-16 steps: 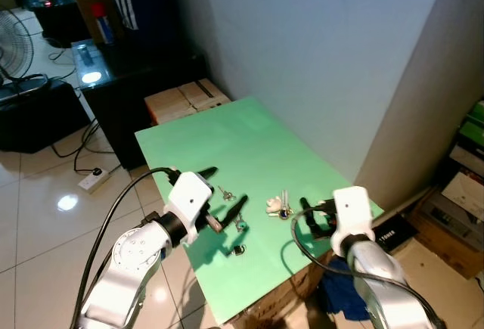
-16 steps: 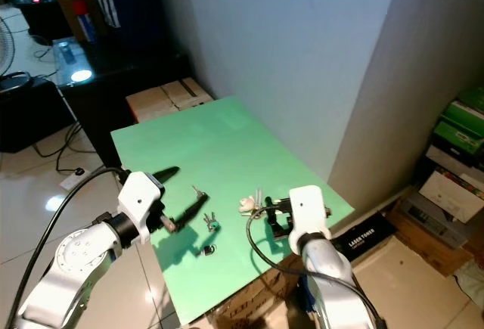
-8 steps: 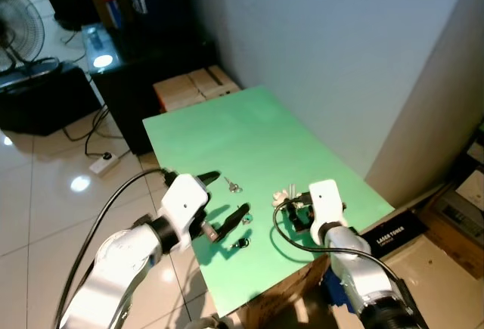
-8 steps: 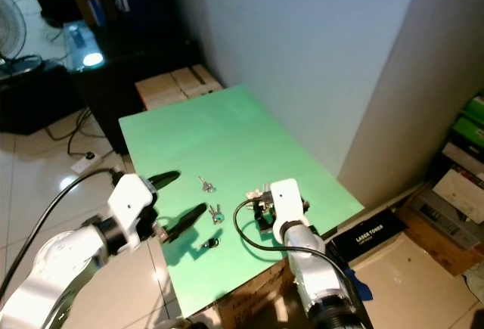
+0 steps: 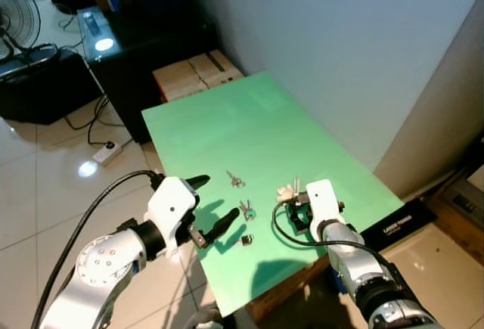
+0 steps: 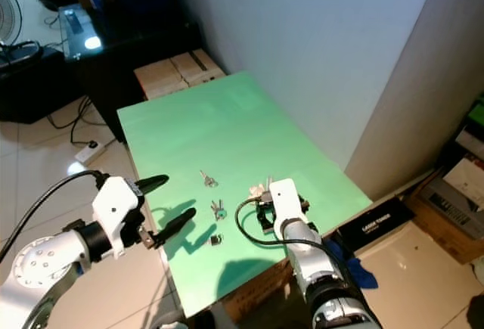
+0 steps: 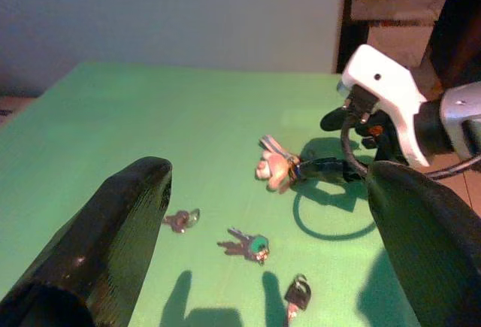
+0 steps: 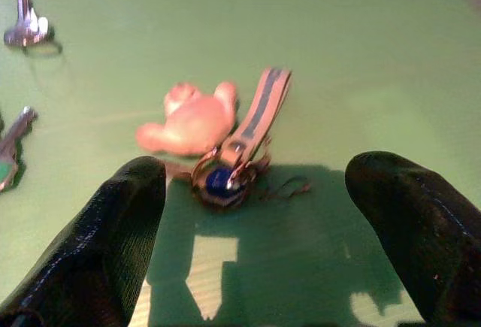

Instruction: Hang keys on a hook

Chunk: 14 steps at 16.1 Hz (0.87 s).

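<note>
Currently logged on the green counter [image 5: 249, 128]: a keyring with a pink plush charm [image 8: 192, 120], a striped strap and a blue-centred ring, lying flat near the counter's right front part; a loose silver key [image 5: 234, 181] further toward the middle; a green-headed key pair [image 5: 245, 209] just nearer me; a small black-headed key [image 5: 246, 239] closest to the front edge. Right end effector [image 8: 255, 244]: I see its two black fingers spread wide, low over the counter, the plush keyring just ahead of and between them, not touched. Left end effector [image 5: 206, 206]: fingers also apart, held above the counter's left front edge, clamped on nothing, the loose keys ahead of it. Against the frame a second ago, my head camera has swung, so the whole scene sits differently; within that, the right end effector has come in closer behind the plush keyring. All four key items lie where they were relative to each other.
</note>
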Tool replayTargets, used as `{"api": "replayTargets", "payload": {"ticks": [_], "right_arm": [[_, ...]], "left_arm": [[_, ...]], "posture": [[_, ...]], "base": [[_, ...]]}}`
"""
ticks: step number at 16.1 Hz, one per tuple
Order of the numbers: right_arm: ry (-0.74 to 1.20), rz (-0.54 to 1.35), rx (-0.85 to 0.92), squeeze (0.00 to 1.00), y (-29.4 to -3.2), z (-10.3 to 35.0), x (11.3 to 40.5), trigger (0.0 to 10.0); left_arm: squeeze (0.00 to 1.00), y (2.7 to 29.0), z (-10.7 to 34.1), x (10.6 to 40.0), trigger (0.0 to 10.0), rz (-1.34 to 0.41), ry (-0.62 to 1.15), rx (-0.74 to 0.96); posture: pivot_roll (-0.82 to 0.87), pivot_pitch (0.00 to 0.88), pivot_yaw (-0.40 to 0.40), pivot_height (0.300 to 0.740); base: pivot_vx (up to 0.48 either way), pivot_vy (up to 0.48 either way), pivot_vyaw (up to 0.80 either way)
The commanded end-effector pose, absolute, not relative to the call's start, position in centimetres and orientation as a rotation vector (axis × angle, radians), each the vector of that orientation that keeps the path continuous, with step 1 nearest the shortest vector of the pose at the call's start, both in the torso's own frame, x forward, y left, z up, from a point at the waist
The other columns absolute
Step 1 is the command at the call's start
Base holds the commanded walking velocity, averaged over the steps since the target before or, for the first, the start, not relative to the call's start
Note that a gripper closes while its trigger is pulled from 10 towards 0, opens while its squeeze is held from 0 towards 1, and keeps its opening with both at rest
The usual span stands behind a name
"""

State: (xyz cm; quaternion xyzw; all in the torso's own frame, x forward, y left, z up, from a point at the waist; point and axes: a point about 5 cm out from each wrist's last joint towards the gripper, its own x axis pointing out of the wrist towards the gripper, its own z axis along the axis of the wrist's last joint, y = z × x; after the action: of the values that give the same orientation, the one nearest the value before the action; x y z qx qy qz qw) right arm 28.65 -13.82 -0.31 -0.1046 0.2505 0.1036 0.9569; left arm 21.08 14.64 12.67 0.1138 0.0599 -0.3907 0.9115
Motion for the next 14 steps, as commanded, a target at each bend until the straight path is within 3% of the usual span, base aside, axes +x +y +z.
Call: {"api": "replayTargets", "payload": {"ticks": [1, 10, 12, 13, 14], "right_arm": [[0.512, 0.223, -0.196, 0.00, -13.57, -0.38, 28.68, 10.0], [0.522, 0.238, -0.180, 0.00, -13.42, -0.47, 29.18, 9.8], [0.530, 0.254, -0.184, 0.00, -13.29, -0.51, 29.22, 4.6], [0.539, 0.260, -0.183, 0.00, -13.27, -0.58, 29.20, 3.1], [0.545, 0.263, -0.184, 0.00, -13.26, -0.62, 29.21, 2.9]], "left_arm": [[0.00, 14.96, 12.89, 20.76, 10.0, -0.806, 0.134, 0.243], [0.00, 14.60, 13.33, 20.35, 10.0, -0.836, 0.140, 0.221], [0.00, 14.74, 13.42, 20.33, 10.0, -0.832, 0.140, 0.221], [0.00, 14.77, 13.45, 20.29, 10.0, -0.834, 0.141, 0.220], [0.00, 14.78, 13.47, 20.29, 10.0, -0.836, 0.143, 0.218]], "posture": [[0.15, 0.144, 0.115, 0.740], [0.17, 0.150, 0.119, 0.740], [0.17, 0.150, 0.119, 0.740], [0.17, 0.150, 0.119, 0.740], [0.17, 0.140, 0.114, 0.740]], "base": [[0.000, 0.000, 0.00], [0.000, 0.000, 0.00], [0.000, 0.000, 0.00], [0.000, 0.000, 0.00], [0.000, 0.000, 0.00]]}}
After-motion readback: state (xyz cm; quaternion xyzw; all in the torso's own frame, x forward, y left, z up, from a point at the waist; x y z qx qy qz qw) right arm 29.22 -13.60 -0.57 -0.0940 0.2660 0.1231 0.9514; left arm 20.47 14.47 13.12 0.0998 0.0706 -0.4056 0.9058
